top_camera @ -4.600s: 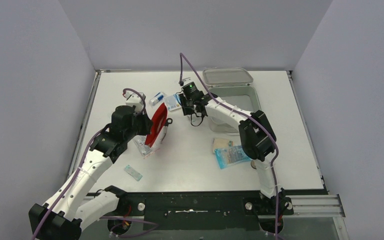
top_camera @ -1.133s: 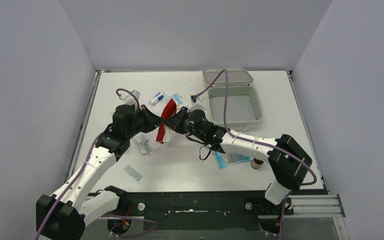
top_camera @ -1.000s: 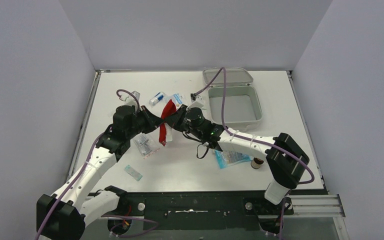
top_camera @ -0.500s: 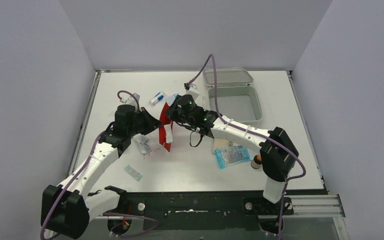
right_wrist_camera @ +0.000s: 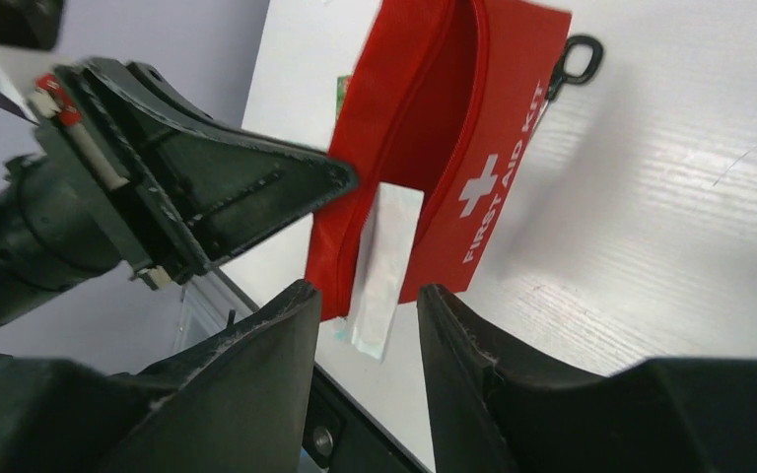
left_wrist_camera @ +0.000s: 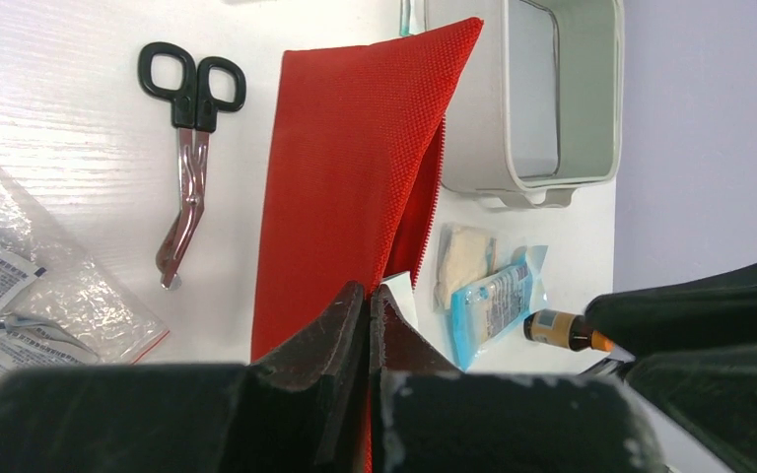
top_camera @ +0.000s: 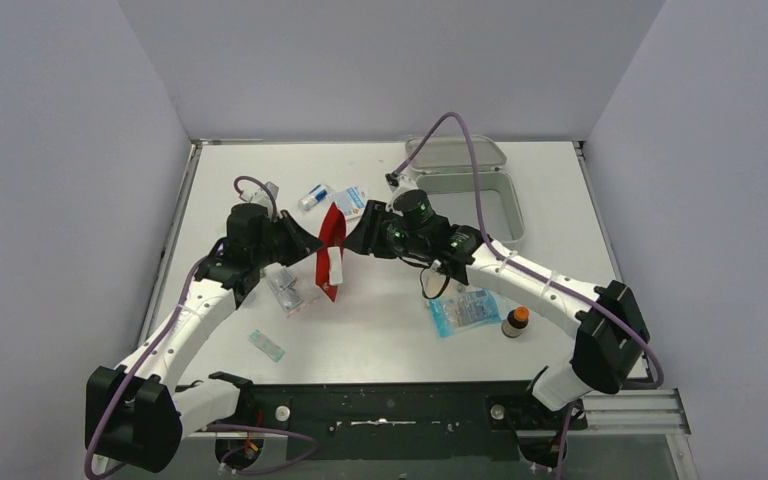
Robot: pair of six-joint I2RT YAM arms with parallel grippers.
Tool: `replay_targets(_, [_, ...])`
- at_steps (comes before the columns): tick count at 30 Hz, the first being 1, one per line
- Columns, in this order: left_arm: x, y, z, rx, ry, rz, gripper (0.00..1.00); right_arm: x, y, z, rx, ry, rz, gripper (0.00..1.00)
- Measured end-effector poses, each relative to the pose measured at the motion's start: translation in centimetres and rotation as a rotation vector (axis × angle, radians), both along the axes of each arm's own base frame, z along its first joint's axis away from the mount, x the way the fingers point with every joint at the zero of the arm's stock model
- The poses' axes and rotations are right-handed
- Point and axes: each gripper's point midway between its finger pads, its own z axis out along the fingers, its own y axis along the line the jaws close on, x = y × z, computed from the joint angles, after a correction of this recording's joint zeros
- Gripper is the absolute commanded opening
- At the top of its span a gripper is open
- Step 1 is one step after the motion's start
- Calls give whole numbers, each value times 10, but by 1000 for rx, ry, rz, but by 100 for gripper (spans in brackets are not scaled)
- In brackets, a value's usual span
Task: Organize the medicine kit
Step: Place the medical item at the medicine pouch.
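Note:
My left gripper [top_camera: 312,243] is shut on the edge of the red First Aid Kit pouch [top_camera: 328,232], holding it upright above the table; the left wrist view shows its fingertips [left_wrist_camera: 355,296] pinching the red fabric [left_wrist_camera: 350,168]. A white paper strip [right_wrist_camera: 386,264] sticks out of the pouch's [right_wrist_camera: 453,148] open zip mouth. My right gripper [right_wrist_camera: 367,293] stands open just in front of the strip, with its jaws apart and not touching it. The medicine kit [top_camera: 490,205], a pale grey box, stands open at the back right, its lid [top_camera: 455,152] folded back behind it.
A blue packet [top_camera: 465,310], a beige gauze pack [top_camera: 445,287] and a brown bottle [top_camera: 515,320] lie near the right arm. Black-handled scissors [left_wrist_camera: 189,118] and a clear plastic bag [top_camera: 290,290] lie near the pouch. A small packet [top_camera: 267,345] lies front left.
My right gripper has opened, let go of the white strip and drawn back to the right. The strip stays in the pouch's mouth. The left gripper still holds the pouch.

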Motion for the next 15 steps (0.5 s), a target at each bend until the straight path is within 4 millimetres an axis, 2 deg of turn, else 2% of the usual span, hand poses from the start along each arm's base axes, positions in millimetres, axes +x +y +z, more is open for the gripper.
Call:
replay_targets(6, [0, -2, 3, -16, -4, -7, 0, -21, 12, -40, -4, 114, 68, 41])
replay_targets(11, [0, -4, 4, -24, -8, -16, 0, -36, 19, -58, 36, 160, 108, 32])
replay_targets(15, [1, -5, 4, -28, -8, -20, 0, -39, 24, -60, 72, 175, 119, 21])
